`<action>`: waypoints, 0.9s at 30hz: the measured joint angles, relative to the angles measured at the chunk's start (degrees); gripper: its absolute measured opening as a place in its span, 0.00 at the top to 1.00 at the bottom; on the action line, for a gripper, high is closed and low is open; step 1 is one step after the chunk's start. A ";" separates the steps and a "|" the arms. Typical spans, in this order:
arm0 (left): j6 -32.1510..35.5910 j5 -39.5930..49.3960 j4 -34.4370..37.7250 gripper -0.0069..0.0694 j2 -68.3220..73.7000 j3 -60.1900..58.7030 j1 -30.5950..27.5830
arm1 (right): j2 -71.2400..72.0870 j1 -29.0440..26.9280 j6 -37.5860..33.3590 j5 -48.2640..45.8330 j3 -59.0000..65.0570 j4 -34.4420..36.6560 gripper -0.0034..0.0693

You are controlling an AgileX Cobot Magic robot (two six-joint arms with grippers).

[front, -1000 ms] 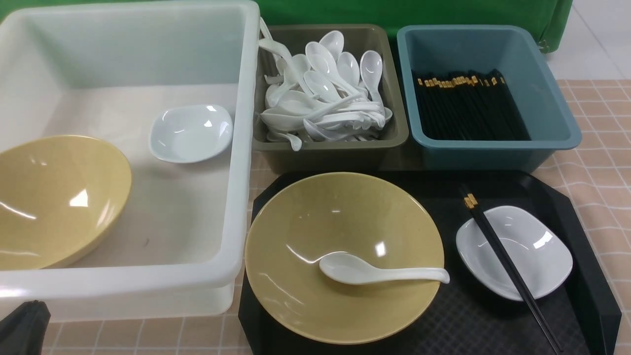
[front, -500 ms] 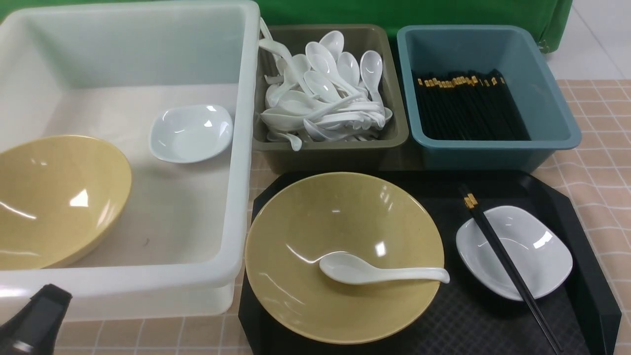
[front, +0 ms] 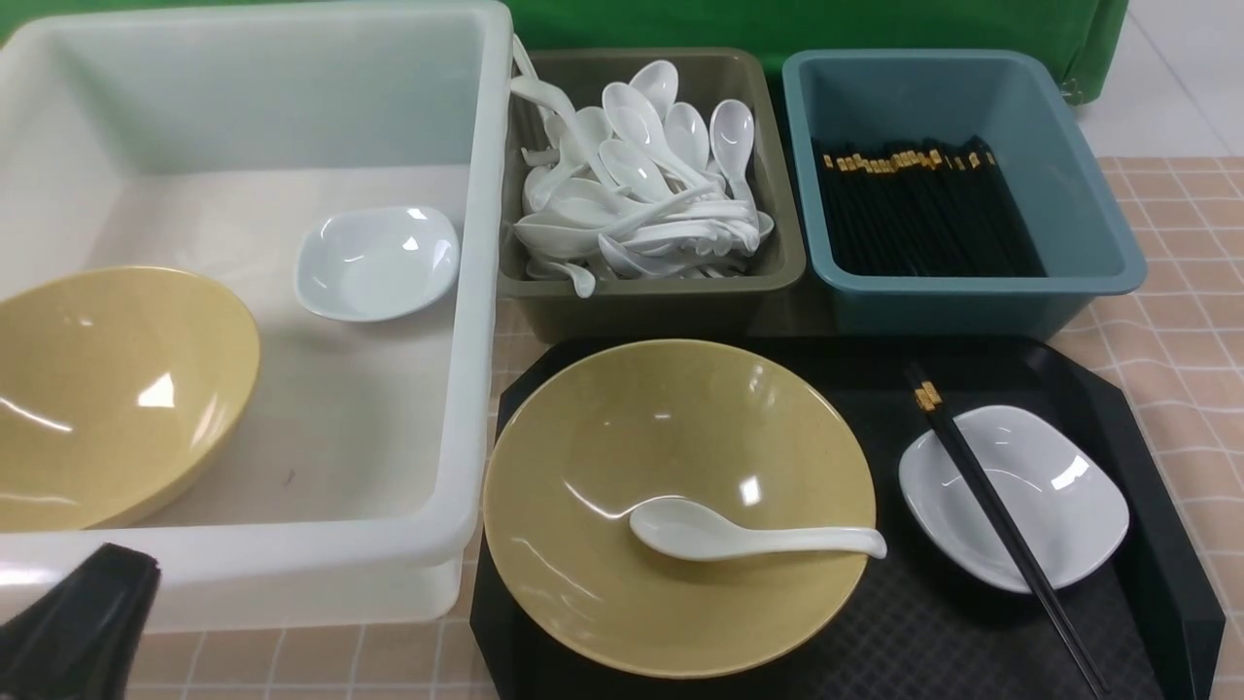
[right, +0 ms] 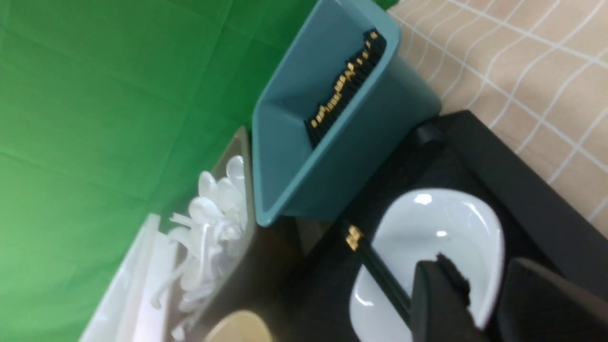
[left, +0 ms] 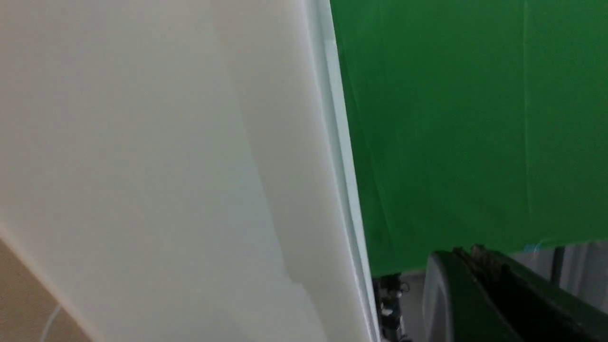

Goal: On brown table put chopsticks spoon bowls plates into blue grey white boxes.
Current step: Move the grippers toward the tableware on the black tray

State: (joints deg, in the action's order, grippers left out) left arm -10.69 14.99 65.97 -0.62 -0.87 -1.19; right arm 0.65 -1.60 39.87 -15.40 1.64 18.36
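Observation:
On the black tray a yellow bowl [front: 680, 428] holds a white spoon [front: 719, 535]. Beside it a white plate [front: 1054, 506] carries a pair of black chopsticks [front: 1001, 515] laid across it. The white box [front: 481, 292] holds another yellow bowl [front: 107, 389] and a plate [front: 374, 262]. The grey box [front: 641, 311] is full of spoons and the blue box [front: 972, 301] of chopsticks. My left gripper [front: 83, 622] is shut and empty at the white box's near left corner [left: 166, 166]. My right gripper [right: 482, 266] is open in front of the tray, pointing toward the plate [right: 441, 223] and chopsticks [right: 380, 270], out of the front view.
The black tray [front: 875, 642] lies on the brown table [front: 1186, 321] in front of the grey and blue boxes. All three boxes stand side by side along the back. A green cloth hangs behind them.
My left gripper has risen further into the bottom left corner of the front view. Nothing on the tray or in the boxes has moved.

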 joint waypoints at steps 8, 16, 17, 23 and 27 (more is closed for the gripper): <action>25.66 12.89 -4.63 0.91 0.58 13.69 0.00 | -1.37 0.02 -23.51 -10.45 -8.97 3.74 0.70; 32.20 29.98 -32.75 0.91 28.38 34.79 0.04 | -26.69 4.40 -53.65 -29.06 -35.01 2.26 0.90; 32.79 33.94 -37.40 0.91 33.19 39.00 0.12 | -32.13 5.49 -56.72 -34.04 -39.24 0.96 0.90; 32.23 42.85 -47.77 0.91 45.38 50.46 6.15 | -49.65 8.74 -61.51 -47.19 -49.75 -3.54 0.90; 31.48 47.10 -49.88 0.91 53.80 57.26 16.60 | -58.92 12.99 -62.25 -47.92 -54.35 -5.49 0.90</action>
State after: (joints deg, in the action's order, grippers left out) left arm 20.79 62.09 16.09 53.18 56.39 15.41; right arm -58.27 11.40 -22.38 -63.32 -52.72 12.88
